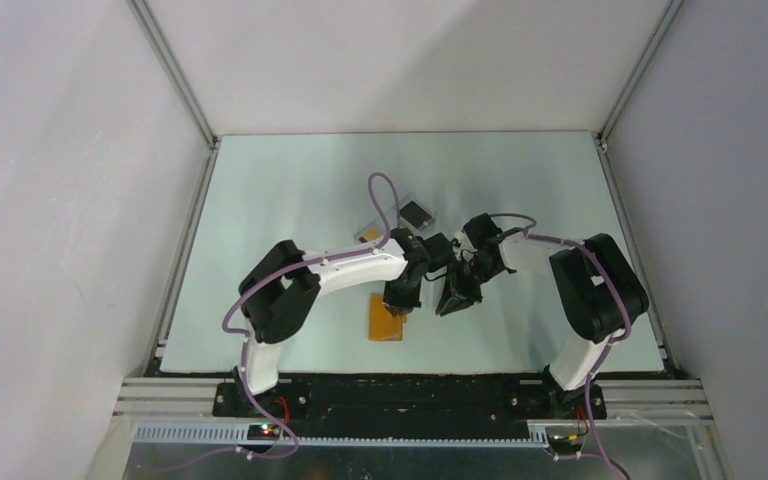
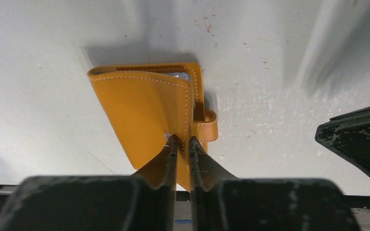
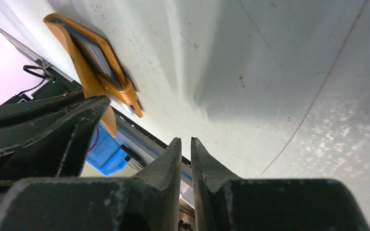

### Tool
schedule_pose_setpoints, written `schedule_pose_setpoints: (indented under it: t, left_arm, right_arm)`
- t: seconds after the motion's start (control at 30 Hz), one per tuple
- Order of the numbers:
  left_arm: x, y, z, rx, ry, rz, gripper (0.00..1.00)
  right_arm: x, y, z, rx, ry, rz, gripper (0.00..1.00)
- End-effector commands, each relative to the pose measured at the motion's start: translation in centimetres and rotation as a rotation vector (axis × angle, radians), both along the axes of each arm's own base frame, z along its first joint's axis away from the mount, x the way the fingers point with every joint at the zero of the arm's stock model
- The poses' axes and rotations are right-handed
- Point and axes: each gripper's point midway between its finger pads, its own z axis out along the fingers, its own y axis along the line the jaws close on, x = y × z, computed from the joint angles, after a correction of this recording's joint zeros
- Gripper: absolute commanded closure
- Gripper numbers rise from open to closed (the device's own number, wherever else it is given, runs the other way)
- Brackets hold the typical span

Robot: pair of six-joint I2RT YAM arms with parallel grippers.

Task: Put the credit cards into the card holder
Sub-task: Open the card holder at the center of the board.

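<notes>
Looking down from the top view, the orange wallet (image 1: 387, 320) lies on the tabletop (image 1: 290, 200) near its 6 o'clock edge, between the two arm bases. The left hand (image 1: 398, 304) sits at the wallet's 12 o'clock end. The right hand (image 1: 453, 303) hangs just beside it at 3 o'clock, apart from the wallet. Two clear rectangles lie toward 12 o'clock, one orange-centred (image 1: 370, 233) and one black-centred (image 1: 417, 211).

From the left wrist, the left hand is grasping the wallet, its fingers pinched on the cover's stitched edge beside the clasp strap. A light blue card (image 2: 182, 75) peeks from the slot at 12 o'clock.

From the right wrist, the right hand is clenched on nothing, with only a slit between its fingers, above bare tabletop. The wallet lies at 10 o'clock with a bluish card inside.
</notes>
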Motion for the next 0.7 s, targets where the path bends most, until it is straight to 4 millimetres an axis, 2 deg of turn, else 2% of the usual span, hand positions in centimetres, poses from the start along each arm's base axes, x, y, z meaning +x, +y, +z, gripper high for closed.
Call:
schedule_pose_setpoints:
  t: [0.0, 0.2, 0.37, 0.43, 0.57, 0.67]
  left_arm:
    - [0.3, 0.6, 2.4, -0.021, -0.057, -0.008, 0.97]
    - [0.5, 0.7, 4.7, -0.073, -0.105, 0.000, 1.00]
    - [1.0, 0.9, 7.9, -0.147, -0.177, 0.023, 1.00]
    - [1.4, 1.0, 9.1, -0.180, -0.208, 0.040, 1.00]
    - [2.1, 1.3, 10.9, -0.239, -0.252, 0.070, 1.00]
    - [2.2, 1.4, 11.5, -0.277, -0.257, 0.080, 1.00]
  right_arm:
    - [0.2, 1.1, 1.7, 0.040, -0.057, 0.031, 0.81]
    - [0.0, 2.2, 2.9, 0.068, -0.092, 0.067, 0.73]
    - [0.2, 2.9, 4.3, 0.099, -0.148, 0.078, 0.49]
    - [0.2, 3.1, 4.4, 0.095, -0.160, 0.081, 0.43]
    - [0.6, 3.1, 3.6, -0.009, -0.185, 0.101, 0.38]
    - [0.4, 3.0, 2.7, -0.096, -0.179, 0.132, 0.36]
